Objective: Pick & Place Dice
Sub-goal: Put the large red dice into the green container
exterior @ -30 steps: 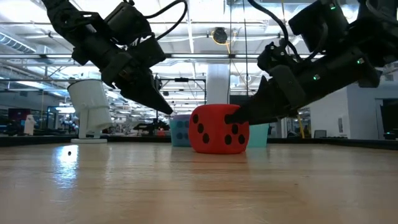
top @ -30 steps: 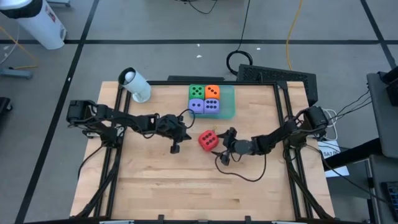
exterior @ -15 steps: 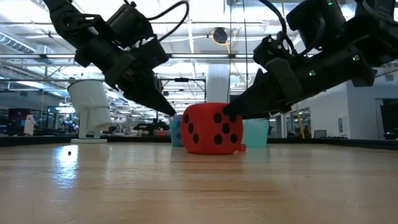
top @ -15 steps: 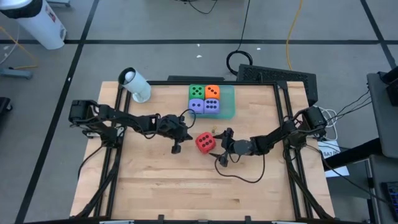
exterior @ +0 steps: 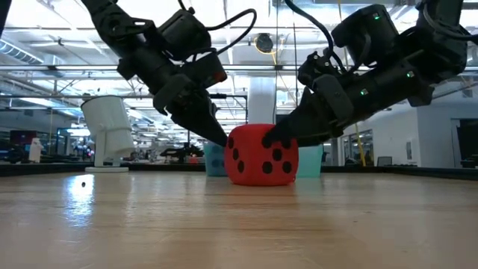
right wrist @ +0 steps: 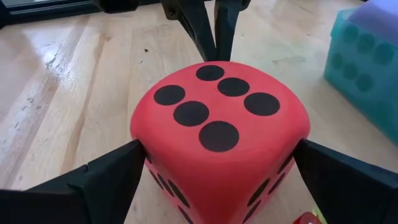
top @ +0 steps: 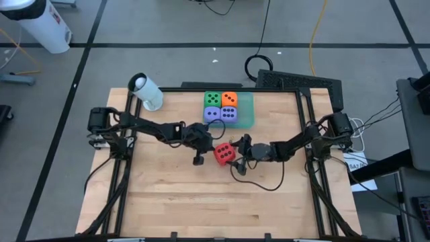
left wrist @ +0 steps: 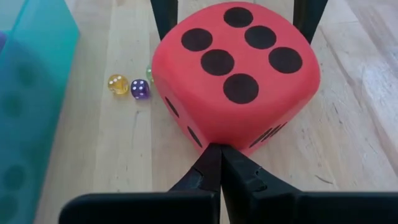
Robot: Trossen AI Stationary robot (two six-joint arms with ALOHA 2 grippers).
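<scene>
Straddling the red die [top: 224, 153] on the table [top: 168, 202]
It is between the open jaws of the right gripper [top: 237, 151]; the closed left gripper [top: 206, 148] touches its other side.

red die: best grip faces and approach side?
Grip the red die on its two opposite side walls, coming in low from the right, as the right gripper straddles it now. It sits flat, six up; the shut left gripper blocks the left.

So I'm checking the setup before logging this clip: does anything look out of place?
The red die and a few small dice sit outside the green tray holding the other four big dice. The right gripper straddles the red die; the shut left gripper touches its other side.
</scene>
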